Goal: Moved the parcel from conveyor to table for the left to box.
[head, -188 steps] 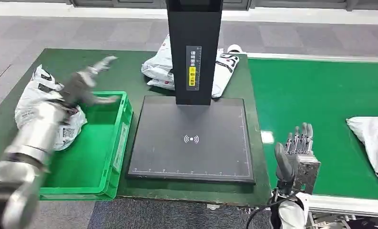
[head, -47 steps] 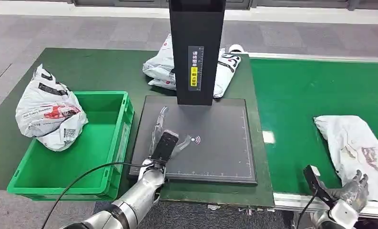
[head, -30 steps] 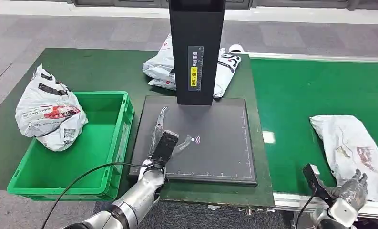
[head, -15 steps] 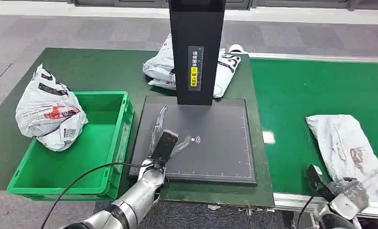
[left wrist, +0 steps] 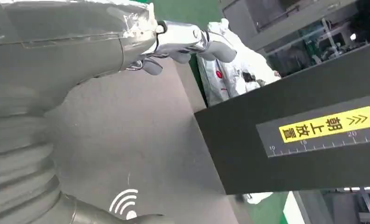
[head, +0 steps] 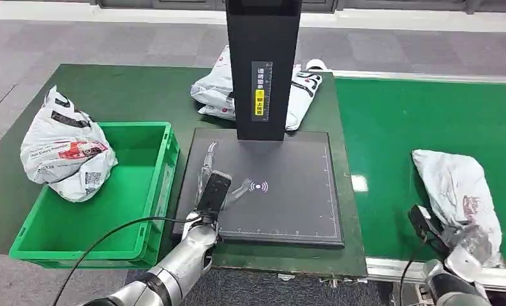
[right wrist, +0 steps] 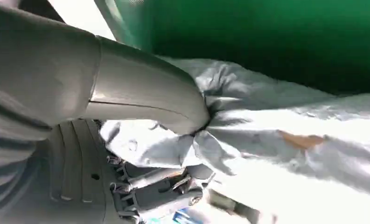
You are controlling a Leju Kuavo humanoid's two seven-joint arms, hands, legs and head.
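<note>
Your right hand (head: pixel 468 241) has its thumb and fingers pressed into the near end of the grey parcel (head: pixel 457 191), gathering the plastic so it can be lifted; the parcel lies on the green conveyor (head: pixel 403 121), right of the table (head: pixel 122 95). Your left hand (head: pixel 213 182) hovers open above the black scanner plate (head: pixel 288 204), holding nothing, placed to receive there. The green bin (head: pixel 97 210) sits just left of the plate, a bagged parcel (head: pixel 62 146) leaning on its far-left corner.
</note>
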